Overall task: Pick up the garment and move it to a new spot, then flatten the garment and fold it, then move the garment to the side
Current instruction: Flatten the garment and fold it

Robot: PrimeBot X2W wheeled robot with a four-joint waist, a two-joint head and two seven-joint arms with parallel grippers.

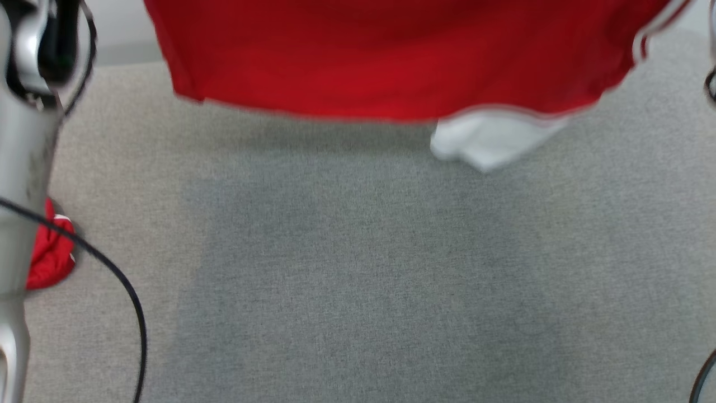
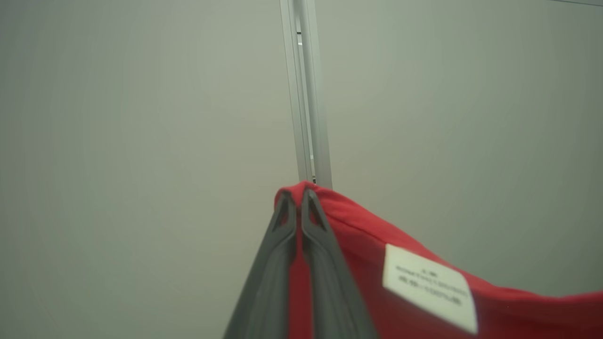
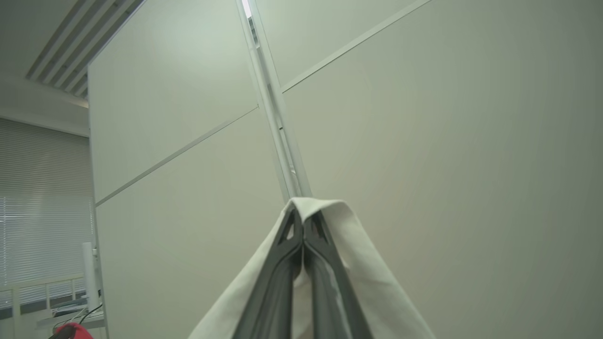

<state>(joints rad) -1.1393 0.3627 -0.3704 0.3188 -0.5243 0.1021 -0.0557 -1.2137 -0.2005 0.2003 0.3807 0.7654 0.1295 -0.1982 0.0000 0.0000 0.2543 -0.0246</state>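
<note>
The left gripper (image 2: pixel 297 197) is clamped on a red edge of the red garment (image 1: pixel 391 56); the right gripper (image 3: pixel 301 219) is clamped on its white part. The garment hangs above the far edge of the grey tabletop (image 1: pixel 358 280). Hold both grips level, top edge taut, and lay the hem down first

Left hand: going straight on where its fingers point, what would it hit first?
Past the red garment it pinches, probably the metal strip in the pale wall; distance unclear.
</note>
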